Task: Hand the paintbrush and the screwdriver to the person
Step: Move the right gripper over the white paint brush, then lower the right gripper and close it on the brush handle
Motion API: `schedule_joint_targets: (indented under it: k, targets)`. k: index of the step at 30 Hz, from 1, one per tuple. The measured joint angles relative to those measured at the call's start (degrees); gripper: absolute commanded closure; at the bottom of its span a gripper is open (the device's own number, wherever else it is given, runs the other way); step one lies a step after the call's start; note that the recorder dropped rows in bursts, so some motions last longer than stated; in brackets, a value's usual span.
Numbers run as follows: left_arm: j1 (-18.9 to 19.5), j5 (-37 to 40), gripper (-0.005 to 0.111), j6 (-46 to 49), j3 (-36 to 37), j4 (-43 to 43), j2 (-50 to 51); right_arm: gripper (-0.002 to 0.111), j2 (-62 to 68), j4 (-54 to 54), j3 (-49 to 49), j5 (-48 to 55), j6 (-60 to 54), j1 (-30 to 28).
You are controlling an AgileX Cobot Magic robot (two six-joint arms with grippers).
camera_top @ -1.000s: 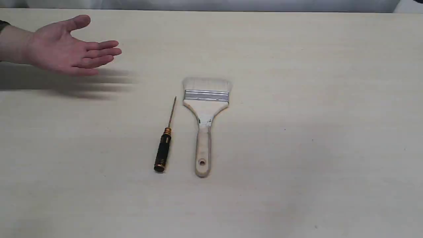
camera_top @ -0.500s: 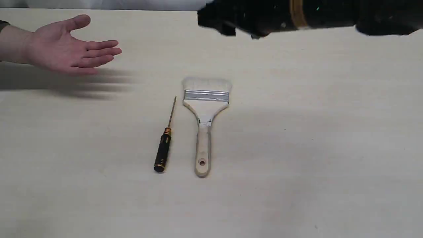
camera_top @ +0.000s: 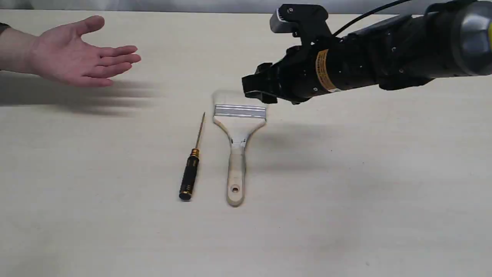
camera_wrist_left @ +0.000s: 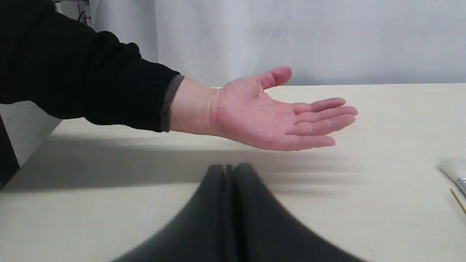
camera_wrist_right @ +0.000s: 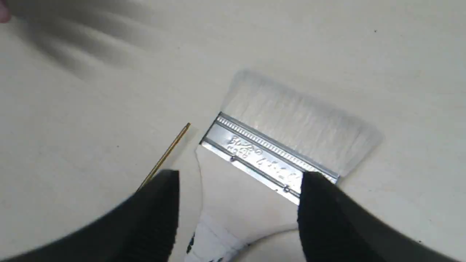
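The paintbrush (camera_top: 239, 134) lies flat at the table's middle, bristles away, handle towards the front; the right wrist view shows its ferrule (camera_wrist_right: 265, 156) and bristles. Just left of it lies the screwdriver (camera_top: 191, 169), its brass shaft tip (camera_wrist_right: 171, 147) beside the ferrule. My right gripper (camera_top: 255, 90) hangs above the brush's bristle end, open, its two fingers (camera_wrist_right: 156, 211) spread to either side of the ferrule and holding nothing. The person's open hand (camera_top: 77, 55) waits palm up at the far left. My left gripper (camera_wrist_left: 230, 174) is shut and empty, well short of that hand (camera_wrist_left: 276, 112).
The pale table (camera_top: 365, 200) carries nothing else. The black right arm (camera_top: 384, 61) stretches in from the right edge, above the table's far half. A grey backdrop (camera_wrist_left: 291, 36) closes the far side.
The right arm came in from the upper right, then dropped lower and forward until its gripper hung over the brush's bristle end. The hand, brush and screwdriver kept still.
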Motion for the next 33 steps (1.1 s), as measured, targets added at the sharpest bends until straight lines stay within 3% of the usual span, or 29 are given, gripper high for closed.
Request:
schedule_joint_targets:
  k: [3,8,13,17,21,24,29,33]
  targets:
    - [0.0,0.0,0.107,0.0,0.0,0.0,0.0,0.057,0.0,0.0,0.0,0.1,-2.5,0.1]
    - [0.0,0.0,0.107,0.0,0.0,0.0,0.0,0.057,-1.2,0.0,0.0,6.6,-17.5,4.8]
    - [0.0,0.0,0.107,0.0,0.0,0.0,0.0,0.057,-4.4,0.5,-0.3,21.4,-18.1,12.0]
    - [0.0,0.0,0.107,0.0,0.0,0.0,0.0,0.057,-6.4,6.8,-2.0,28.7,-18.3,15.9]
    - [0.0,0.0,0.107,0.0,0.0,0.0,0.0,0.057,-6.7,22.5,-4.0,29.6,-23.2,16.9]
    - [0.0,0.0,0.107,0.0,0.0,0.0,0.0,0.057,-6.7,37.5,-5.0,31.0,-35.0,17.0]
    - [0.0,0.0,0.107,0.0,0.0,0.0,0.0,0.057,-4.8,63.8,-9.0,41.7,-60.6,17.0]
    - [0.0,0.0,0.107,0.0,0.0,0.0,0.0,0.056,-1.8,73.7,-12.5,45.9,-70.9,17.0]
